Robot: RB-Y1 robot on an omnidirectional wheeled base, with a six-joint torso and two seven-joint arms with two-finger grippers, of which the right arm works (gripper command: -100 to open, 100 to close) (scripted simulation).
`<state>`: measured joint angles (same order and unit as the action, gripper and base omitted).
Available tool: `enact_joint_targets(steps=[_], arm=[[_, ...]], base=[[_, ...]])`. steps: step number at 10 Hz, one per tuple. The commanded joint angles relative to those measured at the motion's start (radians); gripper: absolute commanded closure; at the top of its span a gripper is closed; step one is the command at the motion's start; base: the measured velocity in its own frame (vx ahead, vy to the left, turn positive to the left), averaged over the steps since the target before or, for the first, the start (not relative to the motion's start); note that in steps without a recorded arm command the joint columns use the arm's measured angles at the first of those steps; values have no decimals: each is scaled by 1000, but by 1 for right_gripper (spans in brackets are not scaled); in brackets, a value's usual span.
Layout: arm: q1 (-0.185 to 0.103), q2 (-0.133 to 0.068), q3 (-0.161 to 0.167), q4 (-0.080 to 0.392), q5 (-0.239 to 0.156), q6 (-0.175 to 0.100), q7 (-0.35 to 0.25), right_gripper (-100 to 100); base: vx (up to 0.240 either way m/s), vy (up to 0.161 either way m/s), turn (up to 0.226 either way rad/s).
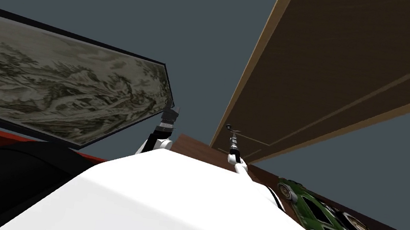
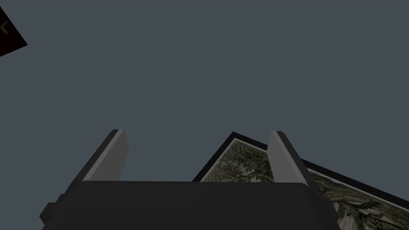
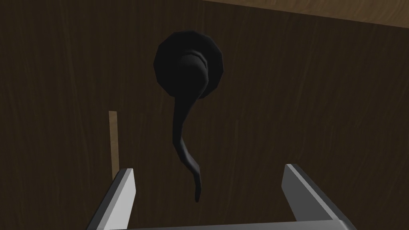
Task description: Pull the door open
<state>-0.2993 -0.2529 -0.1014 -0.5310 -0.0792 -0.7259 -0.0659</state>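
Observation:
A dark brown door (image 1: pixel 353 71) with a lighter wooden frame fills the upper right of the head view. Its black lever handle (image 3: pixel 185 131) hangs from a round black rose (image 3: pixel 188 68) on the door face (image 3: pixel 299 100). My right gripper (image 3: pixel 207 183) is open, and the lever's tip reaches down between its two fingers without touching either. In the head view the right gripper (image 1: pixel 230 132) points up at the handle (image 1: pixel 229 126) near the door's edge. My left gripper (image 2: pixel 197 153) is open and holds nothing; it is raised beside the right arm (image 1: pixel 170 114).
A large framed landscape picture (image 1: pixel 49 85) hangs to my left. A green toy-like car (image 1: pixel 329 221) lies on the dark floor to my right. A thin light strip (image 3: pixel 114 139) runs on the door beside the left finger.

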Motion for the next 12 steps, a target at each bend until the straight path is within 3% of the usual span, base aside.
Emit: enact_joint_targets(steps=[1, 2, 4, 5, 6, 8, 11, 12], arm=[[-17, -14, -4, 50, -3, -30, -13, -100], [1, -45, -11, 65, -10, -43, -37, -100], [18, -75, -18, 73, -16, -57, -62, -100], [18, -75, -18, 77, -16, -57, -62, -100], [34, -103, -25, 80, -22, -68, -83, -100], [51, -131, -31, 87, -28, -80, -106, -100], [47, -130, -31, 95, -28, -86, -105, -100], [47, -130, -31, 95, -28, -86, -105, 100]], base=[[143, 29, 70], [171, 52, 159], [189, 45, 156], [122, 13, 42], [131, 18, 138], [186, 11, 136], [62, -3, 2], [0, 0, 0]])
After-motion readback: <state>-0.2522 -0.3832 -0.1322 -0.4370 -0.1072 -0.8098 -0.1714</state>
